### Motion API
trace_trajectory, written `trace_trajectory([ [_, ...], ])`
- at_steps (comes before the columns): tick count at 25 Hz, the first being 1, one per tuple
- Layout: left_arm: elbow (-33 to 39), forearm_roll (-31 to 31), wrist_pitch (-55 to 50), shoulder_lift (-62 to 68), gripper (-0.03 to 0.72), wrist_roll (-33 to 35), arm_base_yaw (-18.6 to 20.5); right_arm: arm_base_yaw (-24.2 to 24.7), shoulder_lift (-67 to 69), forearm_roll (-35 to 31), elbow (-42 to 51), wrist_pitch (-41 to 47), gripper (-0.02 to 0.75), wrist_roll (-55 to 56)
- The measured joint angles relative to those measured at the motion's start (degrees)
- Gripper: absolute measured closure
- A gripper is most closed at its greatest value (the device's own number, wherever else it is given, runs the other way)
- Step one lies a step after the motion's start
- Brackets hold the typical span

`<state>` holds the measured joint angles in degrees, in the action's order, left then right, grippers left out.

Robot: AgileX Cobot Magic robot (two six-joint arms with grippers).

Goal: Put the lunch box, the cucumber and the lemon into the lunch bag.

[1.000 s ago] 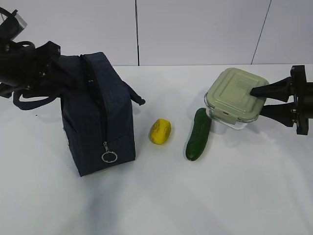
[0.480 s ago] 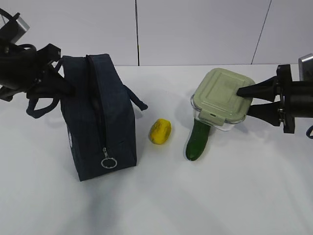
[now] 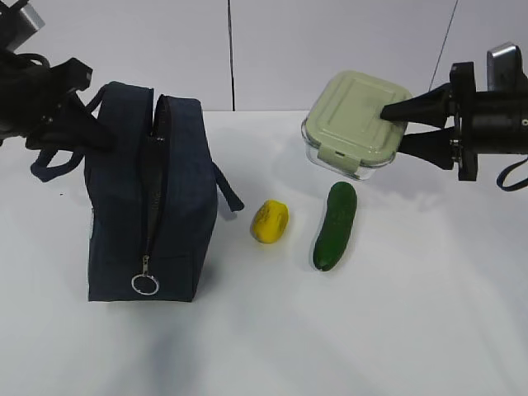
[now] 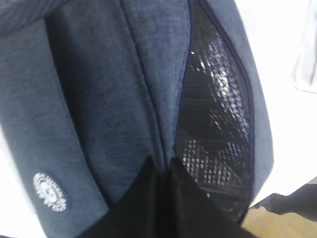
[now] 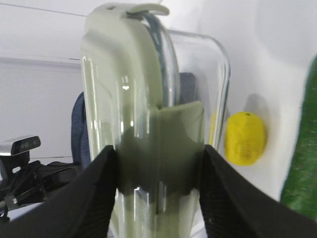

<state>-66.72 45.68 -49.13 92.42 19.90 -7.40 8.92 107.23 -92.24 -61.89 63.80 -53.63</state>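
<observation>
My right tool has lifted the lunch box off the worktop while my left tool, now clenched on the lunch bag rim, spreads it open

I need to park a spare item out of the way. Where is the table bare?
Bare: the whole front strip below the bag, lemon and cucumber, and the right side beside the cucumber. Crowded: the narrow gaps between those three.

The lunch bag stands on the white table, zipper partly open. Right of the bag lies the lemon, then the cucumber. The right gripper holds the lunch box lifted above the cucumber
</observation>
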Motion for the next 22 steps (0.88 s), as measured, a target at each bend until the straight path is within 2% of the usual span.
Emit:
trace_trajectory([
  [6, -2.97, -1.49, -0.84, 0.00, 0.688, -2.44, -0.12, -3.72, -0.57, 0.48, -4.26, 0.49, 0.365, 4.80],
  [14, -3.11, -3.18, -3.05, 0.00, 0.688, -3.04, -0.35, -9.18, -0.57, 1.20, -8.68, 1.02, 0.365, 6.25],
  [22, -3.11, -3.51, -3.20, 0.00, 0.688, -3.15, -2.90, -13.28, -0.57, 0.98, -9.43, 1.29, 0.365, 6.38],
])
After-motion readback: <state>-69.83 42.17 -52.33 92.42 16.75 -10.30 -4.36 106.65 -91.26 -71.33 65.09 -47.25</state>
